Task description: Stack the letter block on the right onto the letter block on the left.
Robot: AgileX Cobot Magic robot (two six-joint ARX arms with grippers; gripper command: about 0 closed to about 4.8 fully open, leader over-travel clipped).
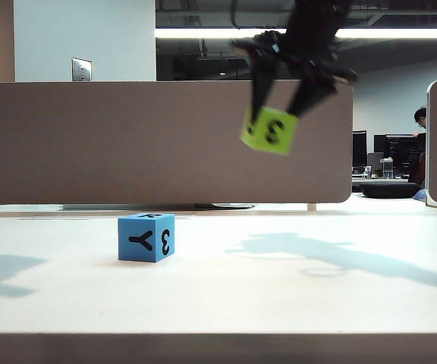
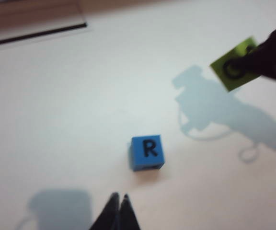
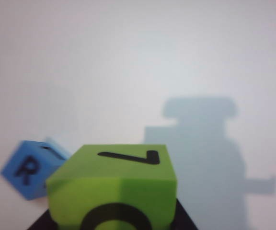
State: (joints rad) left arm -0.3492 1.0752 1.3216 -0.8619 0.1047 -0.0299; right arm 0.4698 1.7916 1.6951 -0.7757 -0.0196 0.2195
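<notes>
Office room with a grey partition (image 1: 112, 140) behind a white table (image 1: 279, 303); exterior view: blue block (image 1: 146, 237) sits alone on the table at lower left of centre, the base for the stack. The right gripper (image 1: 283, 106) hangs at upper right of centre, fingers clamped on the green block (image 1: 269, 130), which is tilted and well above the table, right of the blue one, likely mid-carry toward it. Left wrist view: blue block in the lower centre with R on top, untouched; the left gripper (image 2: 118, 211) shows at the bottom edge, tips pressed together, holding nothing, parked out of the way. Green block at upper right, gripped by the dark right fingers (image 2: 267, 60), its shadow on the table below. Right wrist view: green block fills the bottom centre between the fingers, only dark corners of them visible; blue block at lower left, partly hidden behind it, so the drop point is not yet lined up.
</notes>
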